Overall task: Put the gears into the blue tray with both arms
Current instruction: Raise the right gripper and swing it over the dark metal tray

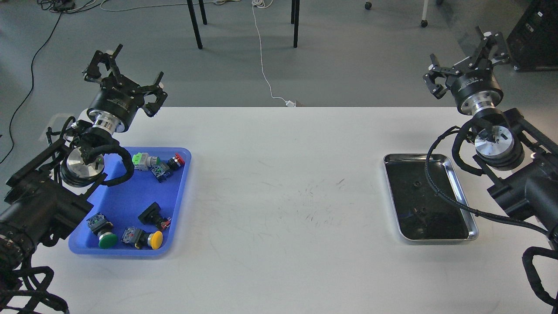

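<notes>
The blue tray lies on the left of the white table and holds several colour-capped push-button switches. Two gears show faintly as tiny dark wheels, one and another, on the dark bottom of the steel tray at the right. My left gripper is raised above the table's far left edge, behind the blue tray, open and empty. My right gripper hangs high beyond the far right corner, behind the steel tray, also open and empty.
My left forearm overhangs the blue tray's left side. A black cable loop from the right arm crosses the steel tray's right half. Chair legs and a white cord are on the floor beyond the table.
</notes>
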`<state>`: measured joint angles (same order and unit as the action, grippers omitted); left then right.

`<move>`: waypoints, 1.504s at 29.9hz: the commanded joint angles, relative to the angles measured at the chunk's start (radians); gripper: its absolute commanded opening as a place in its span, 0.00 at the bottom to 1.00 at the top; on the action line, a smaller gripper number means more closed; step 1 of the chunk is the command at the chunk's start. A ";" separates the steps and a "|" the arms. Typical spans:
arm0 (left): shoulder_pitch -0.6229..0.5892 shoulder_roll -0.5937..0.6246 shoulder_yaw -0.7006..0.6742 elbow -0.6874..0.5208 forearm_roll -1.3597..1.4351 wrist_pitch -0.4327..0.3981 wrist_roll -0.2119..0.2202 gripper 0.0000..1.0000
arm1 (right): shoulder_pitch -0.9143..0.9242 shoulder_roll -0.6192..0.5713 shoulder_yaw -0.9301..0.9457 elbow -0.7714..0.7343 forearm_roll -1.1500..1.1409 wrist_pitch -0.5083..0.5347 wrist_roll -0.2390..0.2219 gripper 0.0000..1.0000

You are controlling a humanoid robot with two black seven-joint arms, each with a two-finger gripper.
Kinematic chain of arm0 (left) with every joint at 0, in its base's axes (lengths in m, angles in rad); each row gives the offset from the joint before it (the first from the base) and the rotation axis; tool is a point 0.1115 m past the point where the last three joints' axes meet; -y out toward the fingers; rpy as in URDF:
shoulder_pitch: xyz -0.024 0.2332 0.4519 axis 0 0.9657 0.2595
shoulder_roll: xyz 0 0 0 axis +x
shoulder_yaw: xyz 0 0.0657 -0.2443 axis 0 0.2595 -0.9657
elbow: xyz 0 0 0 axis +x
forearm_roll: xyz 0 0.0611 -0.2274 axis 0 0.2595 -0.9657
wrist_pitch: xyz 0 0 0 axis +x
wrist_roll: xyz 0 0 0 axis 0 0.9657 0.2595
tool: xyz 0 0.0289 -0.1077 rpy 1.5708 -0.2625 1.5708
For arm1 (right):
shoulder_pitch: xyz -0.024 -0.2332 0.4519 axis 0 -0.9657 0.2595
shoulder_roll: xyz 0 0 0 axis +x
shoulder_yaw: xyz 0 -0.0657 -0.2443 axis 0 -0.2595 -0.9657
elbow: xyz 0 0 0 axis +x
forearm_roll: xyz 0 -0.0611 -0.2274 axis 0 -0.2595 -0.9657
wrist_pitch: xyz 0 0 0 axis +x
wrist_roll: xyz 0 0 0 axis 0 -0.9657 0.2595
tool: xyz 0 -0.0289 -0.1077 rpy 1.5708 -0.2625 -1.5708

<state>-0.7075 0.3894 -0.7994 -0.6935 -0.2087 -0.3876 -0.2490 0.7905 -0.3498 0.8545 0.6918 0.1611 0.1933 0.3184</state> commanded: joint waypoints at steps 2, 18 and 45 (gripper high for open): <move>-0.018 0.002 0.017 0.000 0.012 0.013 -0.015 0.98 | 0.007 0.000 -0.002 -0.001 0.000 0.000 -0.001 0.99; -0.061 0.023 0.005 0.002 0.009 0.026 -0.003 0.98 | 0.189 -0.227 -0.331 0.017 0.000 -0.005 -0.009 0.99; -0.049 0.146 0.005 -0.054 0.005 -0.004 -0.004 0.98 | 0.900 -0.272 -1.492 0.207 -0.216 -0.002 -0.006 0.99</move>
<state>-0.7565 0.5362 -0.7941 -0.7474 -0.2040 -0.3912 -0.2533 1.6344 -0.6315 -0.5480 0.8606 0.0157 0.1932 0.3093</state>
